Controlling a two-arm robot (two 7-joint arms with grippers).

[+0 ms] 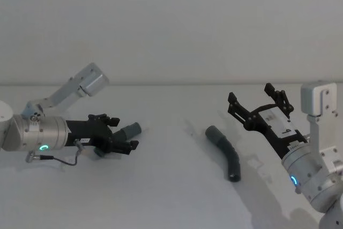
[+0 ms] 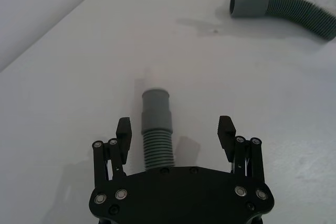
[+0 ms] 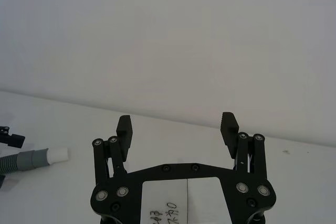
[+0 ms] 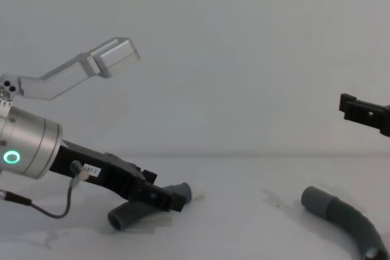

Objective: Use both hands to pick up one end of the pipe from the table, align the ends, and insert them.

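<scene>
Left end effector (image 2: 176, 128), fingers apart, straddles the short hose (image 2: 156, 145) lengthwise on the desk (image 1: 171, 186); right end effector (image 3: 177, 124), also apart, hangs raised near the long hose (image 1: 225, 151).

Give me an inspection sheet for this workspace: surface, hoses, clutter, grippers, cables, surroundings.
Surface: white table, with both hose pieces lying on it.
Job's things: short hose on the left, longer hose on the right, well apart; cuffs not joined.
Clutter: nothing seen.
Grippers: left gripper low, open, straddling the short hose; right gripper raised, open, holding nothing.
Cables: grey cable looping at the left wrist.
Surroundings: plain pale wall.
</scene>
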